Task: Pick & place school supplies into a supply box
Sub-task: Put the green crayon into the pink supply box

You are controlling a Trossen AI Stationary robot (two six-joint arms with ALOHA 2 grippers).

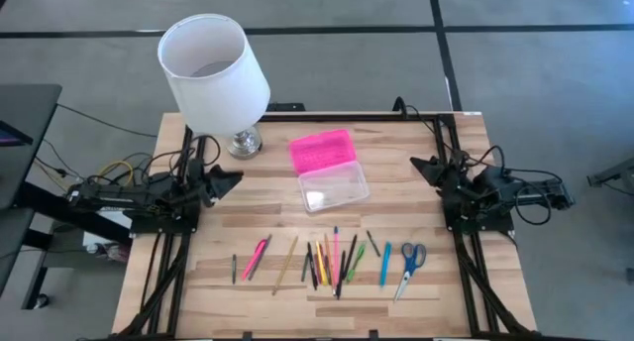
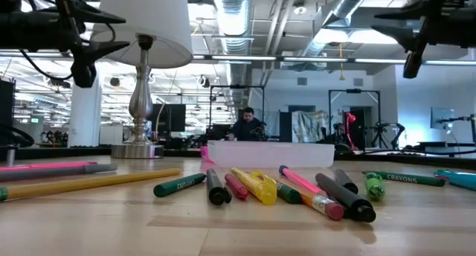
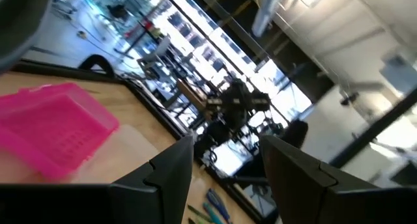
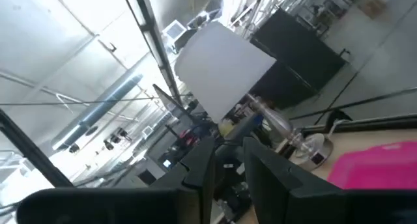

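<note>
The school supplies (image 1: pixel 332 257) lie in a row near the table's front edge: several pens, pencils and markers, with blue-handled scissors (image 1: pixel 409 264) at the right end. They fill the foreground of the low view (image 2: pixel 260 185). The supply box lies open at the table's middle, its pink lid (image 1: pixel 321 150) beside its clear base (image 1: pixel 333 188). My left gripper (image 1: pixel 230 179) hovers open at the left edge, raised above the table and pointing toward the box. My right gripper (image 1: pixel 421 166) hovers likewise at the right edge, its fingers (image 4: pixel 202 160) a narrow gap apart with nothing between.
A table lamp with a white shade (image 1: pixel 213 68) and a metal foot (image 1: pixel 244 141) stands at the back left, close to the pink lid. Bare wood lies between the box and the row of supplies. Cables (image 1: pixel 114 172) run off the table's left side.
</note>
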